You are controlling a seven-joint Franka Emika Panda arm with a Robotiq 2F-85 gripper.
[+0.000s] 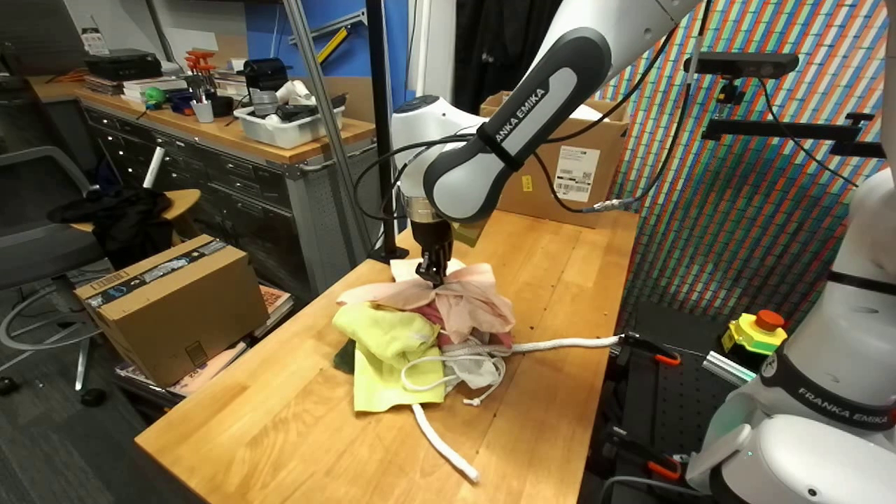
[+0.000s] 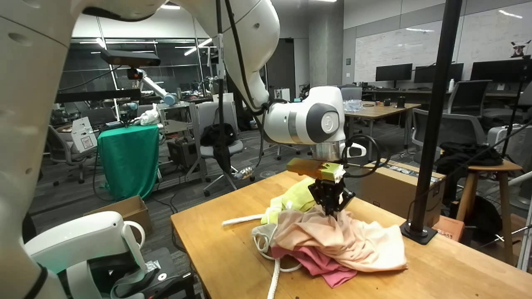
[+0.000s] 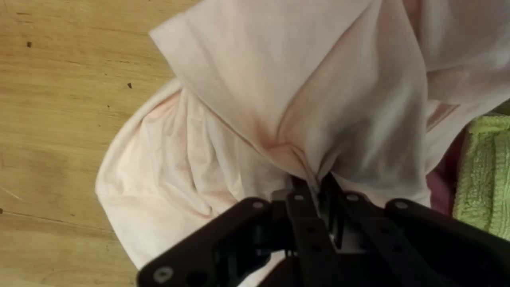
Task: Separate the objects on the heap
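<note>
The gripper (image 3: 314, 184) has its fingers pinched together on a gathered fold of the peach cloth (image 2: 365, 245), which lies on top of the heap (image 1: 427, 336), over the pink cloth (image 2: 328, 270) and just beside the yellow cloth (image 1: 399, 388), all on the wooden table (image 1: 280, 427). The step in hand looks like drawing this top piece off. The bite seems small, so a slow, straight lift should serve best, high enough for the hanging folds to leave the pink cloth before any sideways move; a quick tug could lose the fold or drag neighbours along. The grey-white bag (image 1: 479, 374) and the white rope (image 1: 567, 344) sit under or against the peach folds, and whether they are caught cannot be told, so a pause to check after lifting would be wise. As for room, the heap lies near the table edge where the black post (image 2: 436, 104) stands, with peach fabric close to the post's foot (image 2: 419, 233), so swinging that way is a poor choice. Better to carry it over the bare wood between heap and cardboard box (image 1: 577, 175), stop well short of the box, and lower it inside the edges
</note>
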